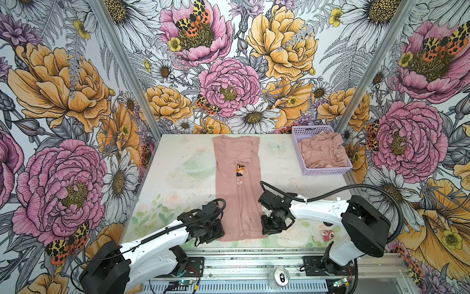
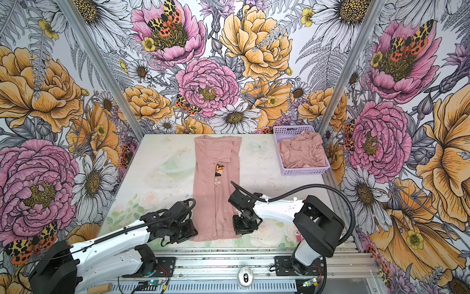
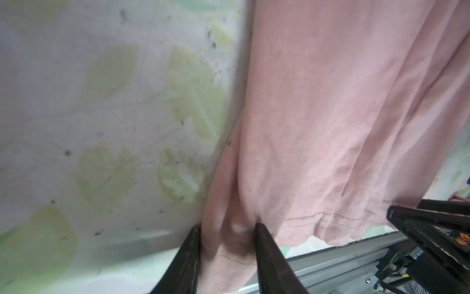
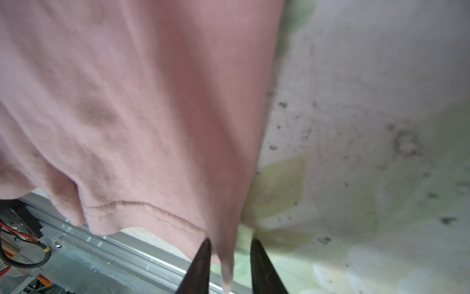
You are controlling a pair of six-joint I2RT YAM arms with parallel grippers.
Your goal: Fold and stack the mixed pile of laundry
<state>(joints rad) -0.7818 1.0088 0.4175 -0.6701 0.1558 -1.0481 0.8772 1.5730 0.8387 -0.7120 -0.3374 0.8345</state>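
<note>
A dusty-pink T-shirt (image 1: 236, 193) (image 2: 216, 193) lies lengthwise down the middle of the table in both top views, its sides folded in, with a strip of pixel-art figure (image 1: 240, 170) showing. My left gripper (image 1: 218, 233) (image 3: 227, 229) is at the near left hem corner, its fingers apart with hem cloth between them. My right gripper (image 1: 267, 229) (image 4: 230, 243) is at the near right hem corner; its jaws stand apart with a flap of hem hanging between them and a gap beside it. Pink shorts (image 1: 323, 152) lie crumpled in the basket.
A lavender perforated basket (image 1: 328, 171) (image 2: 305, 171) stands at the back right corner. A small red-and-white object (image 1: 326, 235) lies near the right arm's base. A metal rail with a can (image 1: 281, 276) runs along the table's front edge. Floral walls close three sides.
</note>
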